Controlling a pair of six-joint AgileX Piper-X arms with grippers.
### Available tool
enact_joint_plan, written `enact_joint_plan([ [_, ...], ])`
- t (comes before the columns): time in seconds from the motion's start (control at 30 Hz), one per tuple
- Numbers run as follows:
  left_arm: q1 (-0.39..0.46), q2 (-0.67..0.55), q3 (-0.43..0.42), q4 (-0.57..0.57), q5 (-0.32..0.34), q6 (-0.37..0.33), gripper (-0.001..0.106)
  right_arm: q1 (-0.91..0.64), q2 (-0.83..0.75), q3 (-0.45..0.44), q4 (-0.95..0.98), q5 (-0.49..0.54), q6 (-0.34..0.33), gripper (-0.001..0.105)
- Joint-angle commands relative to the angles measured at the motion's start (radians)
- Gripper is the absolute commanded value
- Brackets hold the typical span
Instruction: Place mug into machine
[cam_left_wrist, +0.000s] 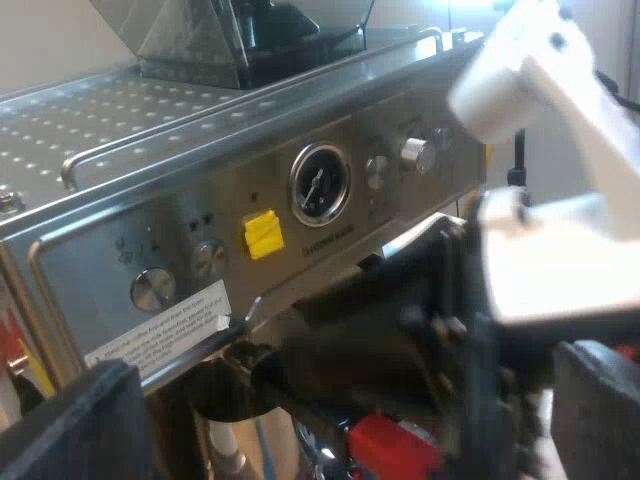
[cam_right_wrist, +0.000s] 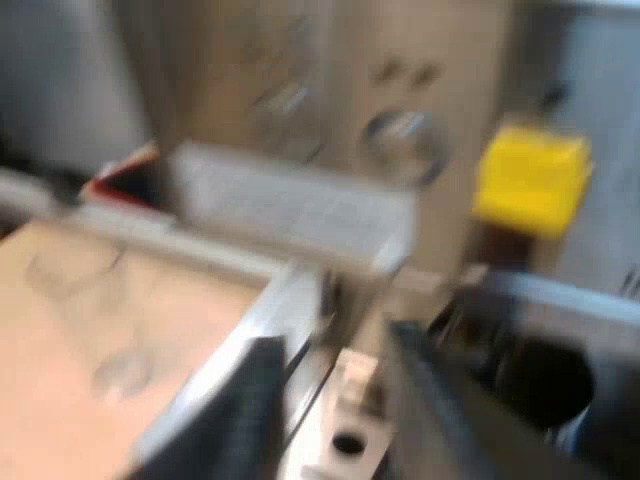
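At the espresso machine's (cam_left_wrist: 180, 130) front, your right gripper (cam_right_wrist: 340, 400) hung below the yellow tab (cam_right_wrist: 530, 180), jaws moderately apart and gripping nothing. Your left gripper (cam_left_wrist: 350, 365) faced the pressure gauge (cam_left_wrist: 320, 185), jaws wide and empty, near the holder's red handle end (cam_left_wrist: 385, 440). Where the mug stood could not be told. The placing looked all but done: your next move called for drawing the right gripper back, clear of the machine.

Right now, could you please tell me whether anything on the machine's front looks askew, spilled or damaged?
Nothing stands out. The espresso machine looks intact, its bean hopper sits upright on top, and the holder shows its red end at the front below the panel. I see no spill.
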Motion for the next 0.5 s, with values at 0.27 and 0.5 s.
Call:
enact_joint_plan([
  [0.27,0.000,0.021,-0.128,0.149,-0.033,-0.146,0.082,0.034,-0.160,-0.012,0.202,-0.026,0.020,0.064],
  [0.5,0.000,0.171,-0.226,0.148,-0.048,-0.172,0.082,0.020,-0.332,-0.012,0.354,-0.060,0.020,0.067],
])
